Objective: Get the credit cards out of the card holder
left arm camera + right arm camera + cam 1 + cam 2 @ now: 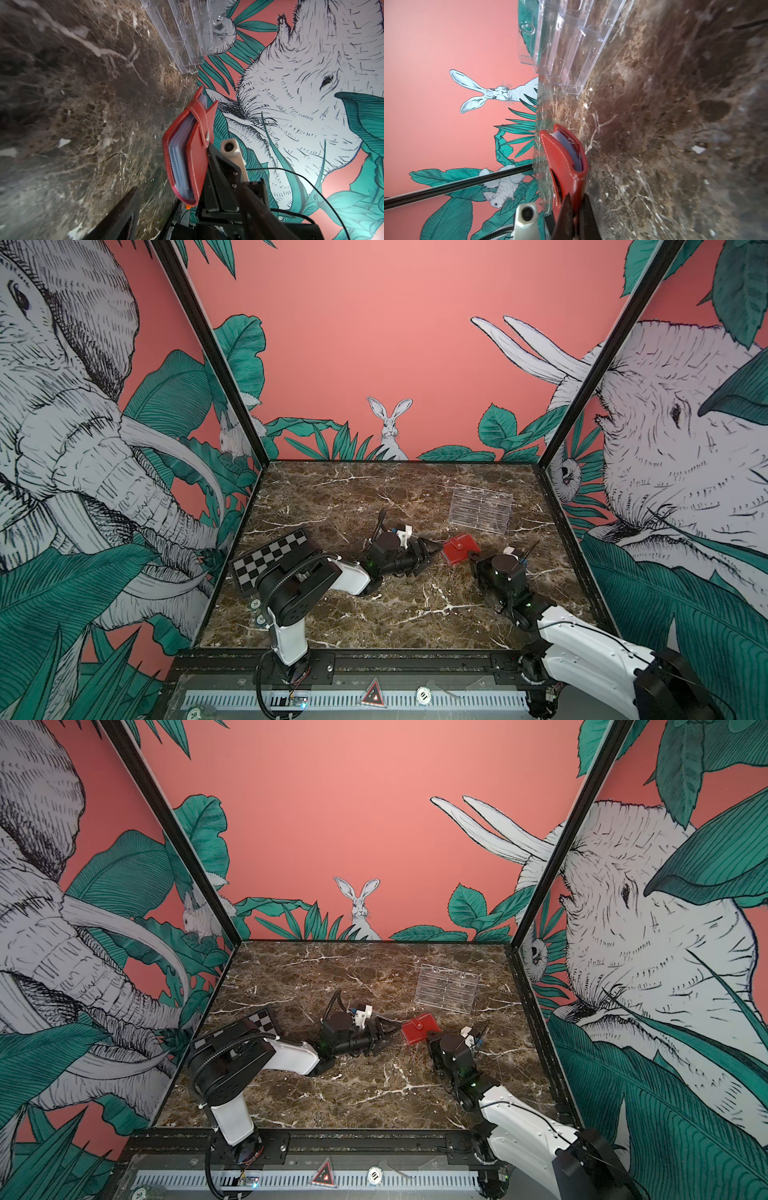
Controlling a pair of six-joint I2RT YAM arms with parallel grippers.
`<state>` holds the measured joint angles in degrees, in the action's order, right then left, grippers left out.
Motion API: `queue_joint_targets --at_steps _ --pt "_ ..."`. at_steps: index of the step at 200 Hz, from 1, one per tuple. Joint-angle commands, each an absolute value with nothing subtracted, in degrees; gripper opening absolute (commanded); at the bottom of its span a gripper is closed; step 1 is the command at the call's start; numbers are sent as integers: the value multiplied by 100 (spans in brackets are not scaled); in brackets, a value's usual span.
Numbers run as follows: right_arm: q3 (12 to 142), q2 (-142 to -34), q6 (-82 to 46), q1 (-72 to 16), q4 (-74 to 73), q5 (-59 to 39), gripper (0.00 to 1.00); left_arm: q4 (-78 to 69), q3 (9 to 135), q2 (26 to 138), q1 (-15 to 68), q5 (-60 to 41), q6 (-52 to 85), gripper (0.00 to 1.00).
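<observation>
Two grippers meet at the red card holder (460, 549) near the middle of the marble desk (374, 614) — the right gripper (579, 209) is pressed together on the holder's near edge, pinching it, while the left gripper (432, 556) stands spread just beside its left side. The snap tab (202, 122) is buttoned across the covers, and pale-blue sleeve edges (178, 158) show between them. A clear acrylic stand (480, 509) sits behind, apart — a chequered board (270, 558) lies at the desk's left edge.

Stereo overhead; wrists beside card holder (196, 162)
</observation>
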<state>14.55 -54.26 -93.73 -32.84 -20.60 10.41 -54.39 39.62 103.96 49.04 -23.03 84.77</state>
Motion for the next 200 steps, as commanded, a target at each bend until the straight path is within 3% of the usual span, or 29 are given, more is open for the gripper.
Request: queue_joint_targets --at_steps 1,117,200 --pt "1642 -5629 -9459 -3243 -2841 975 0 -5900 4151 10621 5008 -2094 8718 75" --pt "1587 -5766 -9567 -3243 -3226 757 0 -5997 4658 11100 5080 -2004 8530 62" --pt "1431 -5704 -9653 -3243 -3289 666 0 -5663 4821 11070 4964 -2008 8232 18"
